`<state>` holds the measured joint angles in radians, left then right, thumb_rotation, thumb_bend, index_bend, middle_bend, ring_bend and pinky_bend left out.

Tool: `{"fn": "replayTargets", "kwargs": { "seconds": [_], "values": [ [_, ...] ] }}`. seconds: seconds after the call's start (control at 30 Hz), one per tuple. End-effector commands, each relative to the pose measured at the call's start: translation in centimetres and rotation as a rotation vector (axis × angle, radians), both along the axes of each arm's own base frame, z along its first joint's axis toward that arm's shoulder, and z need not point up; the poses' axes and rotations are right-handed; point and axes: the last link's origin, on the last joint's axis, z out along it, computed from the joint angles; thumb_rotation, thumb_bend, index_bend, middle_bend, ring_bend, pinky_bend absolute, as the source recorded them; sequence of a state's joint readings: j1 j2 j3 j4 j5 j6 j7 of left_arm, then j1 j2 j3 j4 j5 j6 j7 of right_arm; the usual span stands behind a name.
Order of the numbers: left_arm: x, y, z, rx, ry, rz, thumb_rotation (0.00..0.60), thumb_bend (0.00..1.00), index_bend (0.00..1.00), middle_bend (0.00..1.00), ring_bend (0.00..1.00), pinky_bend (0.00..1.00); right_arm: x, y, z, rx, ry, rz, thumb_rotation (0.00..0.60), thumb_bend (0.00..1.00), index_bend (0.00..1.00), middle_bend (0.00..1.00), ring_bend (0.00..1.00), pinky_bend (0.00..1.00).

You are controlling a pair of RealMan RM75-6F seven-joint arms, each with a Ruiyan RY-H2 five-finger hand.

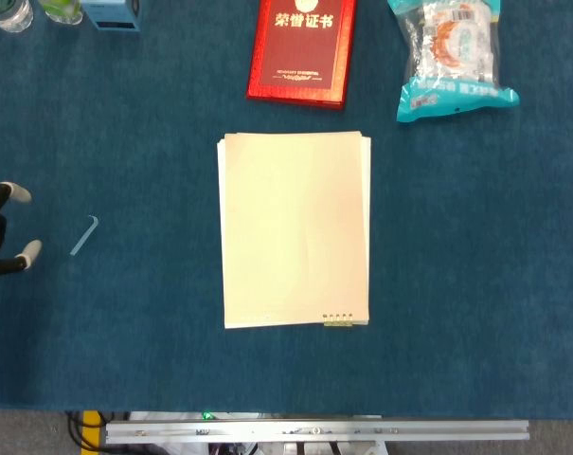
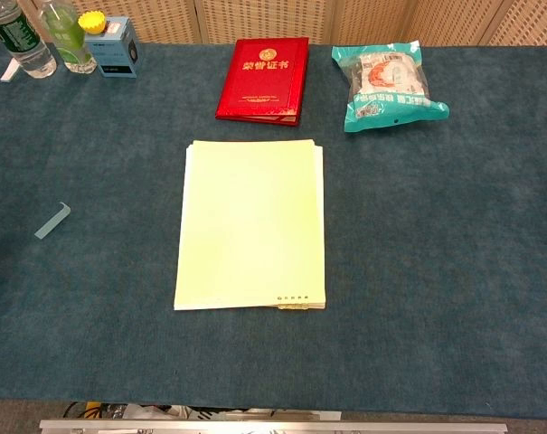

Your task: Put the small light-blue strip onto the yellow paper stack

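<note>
The small light-blue strip [image 1: 83,235] [image 2: 52,220] lies flat on the blue cloth, well to the left of the yellow paper stack [image 1: 295,229] [image 2: 251,223]. My left hand [image 1: 2,230] shows only at the left edge of the head view, two white-tipped fingers spread apart, a short way left of the strip and holding nothing. The chest view does not show it. My right hand is in neither view.
A red certificate folder [image 1: 301,47] [image 2: 262,79] lies behind the stack. A teal snack bag [image 1: 454,55] [image 2: 388,86] sits at the back right. Bottles [image 2: 20,38] and a small blue box [image 2: 110,45] stand in the back left corner. The table's front edge [image 1: 314,431] has a metal rail.
</note>
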<state>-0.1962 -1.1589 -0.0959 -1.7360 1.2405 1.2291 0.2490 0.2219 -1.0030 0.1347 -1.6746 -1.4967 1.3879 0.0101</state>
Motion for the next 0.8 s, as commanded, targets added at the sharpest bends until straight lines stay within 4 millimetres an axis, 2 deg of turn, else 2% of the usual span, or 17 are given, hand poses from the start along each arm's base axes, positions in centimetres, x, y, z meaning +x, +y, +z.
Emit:
{"fn": "replayTargets", "kwargs": {
  "seconds": [0.03,0.13,0.2,0.63,0.73,0.8],
  "values": [
    [0.7,0.6,-1.1,-0.034,0.018,0.03,0.506,0.22,0.39,0.96,1.0,1.0,-0.2,0.0,0.0,0.007,0.0,-0.006,0.6,0.09,0.15,0.26,0.12,0.22],
    [0.9,0.7,-1.7,-0.056,0.039,0.066,0.387,0.22,0.4,0.98,1.0,1.0,-0.5,0.0,0.0,0.01,0.002,-0.016,0.6,0.09,0.15,0.26,0.12,0.22],
    [1.0,0.9,-2.1,-0.06,0.049,0.088,0.359,0.22,0.4,0.98,1.0,1.0,-0.6,0.0,0.0,0.012,-0.002,-0.021,0.6,0.09,0.16,0.26,0.12,0.22],
    [1.2,1.5,-4.7,-0.058,0.066,0.168,0.355,0.22,0.4,1.0,1.0,1.0,-1.5,0.3,-0.1,0.021,-0.011,-0.042,0.6,0.09,0.15,0.26,0.12,0.22],
    [1.3,1.5,-5.1,-0.061,0.051,0.176,0.374,0.22,0.4,1.0,1.0,1.0,-1.7,0.4,0.0,0.017,-0.012,-0.048,0.6,0.09,0.15,0.26,0.12,0.22],
    [1.3,1.4,-5.4,-0.07,0.049,0.18,0.41,0.22,0.4,1.0,1.0,1.0,-1.9,0.6,0.0,0.017,-0.012,-0.053,0.6,0.09,0.15,0.26,0.12,0.22]
  ]
}}
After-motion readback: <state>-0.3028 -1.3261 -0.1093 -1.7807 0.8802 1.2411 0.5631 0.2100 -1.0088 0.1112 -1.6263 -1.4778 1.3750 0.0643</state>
